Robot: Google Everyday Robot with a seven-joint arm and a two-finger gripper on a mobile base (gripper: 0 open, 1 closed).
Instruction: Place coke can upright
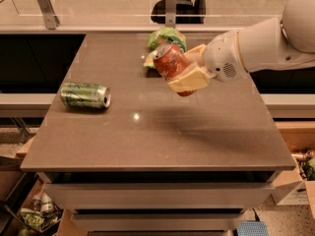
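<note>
The red-orange coke can is held in the air above the middle of the grey table, tilted with its silver pull-tab top up and to the left. My gripper comes in from the right on a white arm and is shut on the can, with tan fingers clamped around its lower body. The can hangs above the tabletop and casts a shadow below it.
A green can lies on its side at the table's left. A green snack bag sits at the back, just behind the held can. A glass rail with metal posts runs behind. Boxes and clutter lie on the floor beside the table.
</note>
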